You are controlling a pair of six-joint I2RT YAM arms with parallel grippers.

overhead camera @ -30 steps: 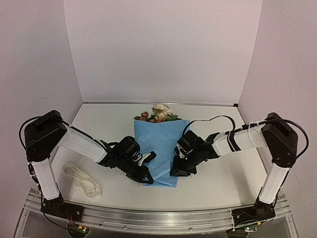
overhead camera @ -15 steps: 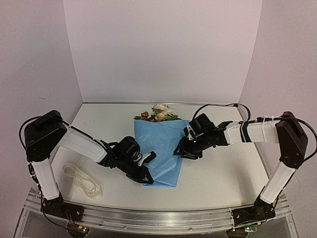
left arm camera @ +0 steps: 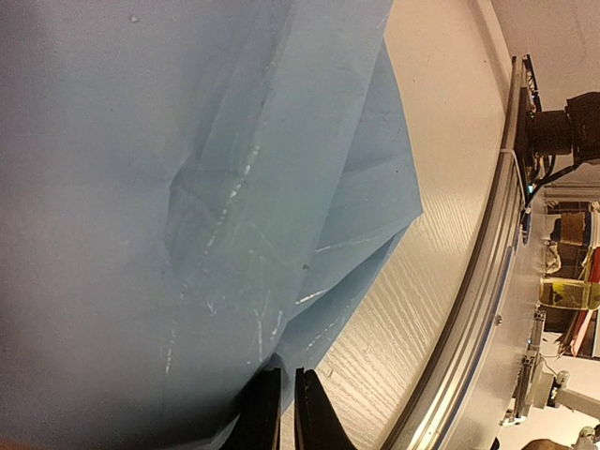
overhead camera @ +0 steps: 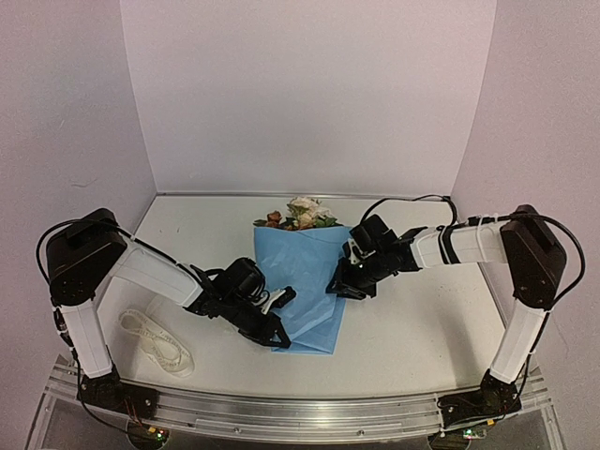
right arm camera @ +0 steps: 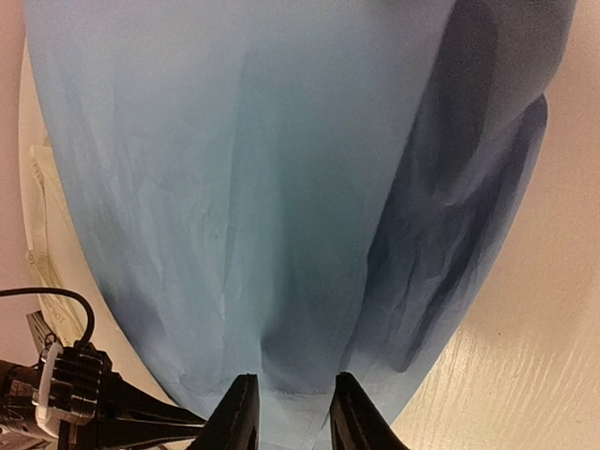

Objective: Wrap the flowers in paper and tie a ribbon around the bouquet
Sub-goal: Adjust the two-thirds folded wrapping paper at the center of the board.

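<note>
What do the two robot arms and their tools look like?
Both the left arm and right arm have white tube-like links between bulky black joint housings. A thin black cable loops along the right arm; another arcs by the left shoulder. The left tool and right tool each end in two slim black fingers.

paper [overhead camera: 305,277] light blue | flowers [overhead camera: 302,214] cream, peach, rust | ribbon [overhead camera: 155,342] cream-white | table [overhead camera: 422,328] pale woodgrain

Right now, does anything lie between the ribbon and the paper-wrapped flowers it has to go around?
Yes. The left gripper, shut on the near left edge of the paper, and its arm lie across the straight path from the ribbon, which is piled at the table's near left corner. Nothing else visible stands between them.
</note>
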